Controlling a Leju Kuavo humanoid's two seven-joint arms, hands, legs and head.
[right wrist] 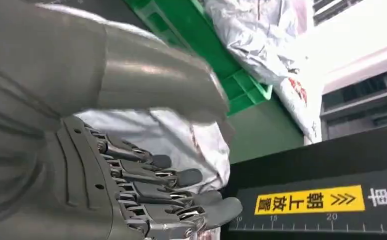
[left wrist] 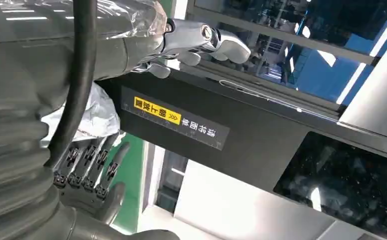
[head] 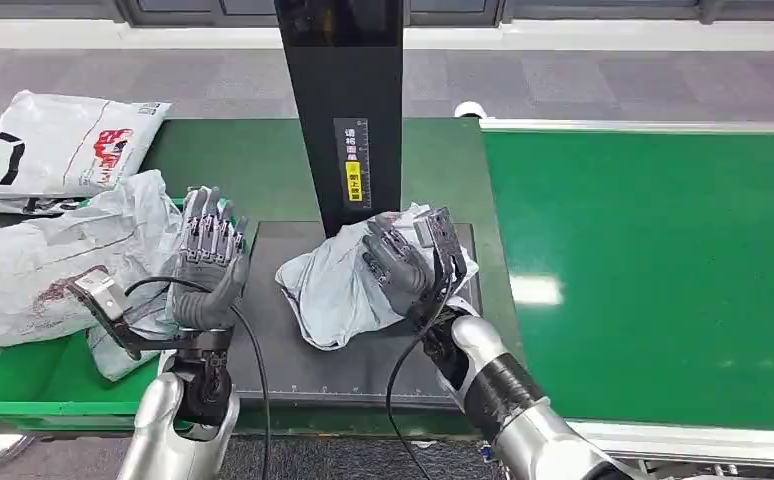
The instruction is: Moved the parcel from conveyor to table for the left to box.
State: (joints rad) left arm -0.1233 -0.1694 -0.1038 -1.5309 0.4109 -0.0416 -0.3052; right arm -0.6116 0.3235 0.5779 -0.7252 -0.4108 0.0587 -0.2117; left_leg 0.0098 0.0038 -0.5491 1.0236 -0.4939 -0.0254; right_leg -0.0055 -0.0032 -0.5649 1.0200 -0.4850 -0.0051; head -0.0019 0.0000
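**Parcel on the dark pad, right hand over it, left hand waiting alongside**

At the far left, beyond the left hand (head: 206, 262), at least three filled grey mail bags (head: 58, 145) sit piled in and above a green bin (head: 33, 385). The left hand stands upright at the bin's near corner, fingers apart and holding nothing; its wrist view shows the same spread fingers. To its right lies a dark pad (head: 293, 360) at the foot of a black post (head: 348, 110) bearing a yellow label. The parcel (head: 328, 290), a crumpled pale grey bag, rests on that pad. The right hand (head: 411, 268) lies on the parcel's right side, fingers curved over the top; whether they grip the bag or merely rest on it cannot be told. Further right runs the green conveyor (head: 653, 270).

The parcel appears already delivered from the belt. It lies just to the right of the left hand, its long axis running roughly from near left to far right. The left hand is the free one, and would likely need to reach right across the pad's edge to take it.
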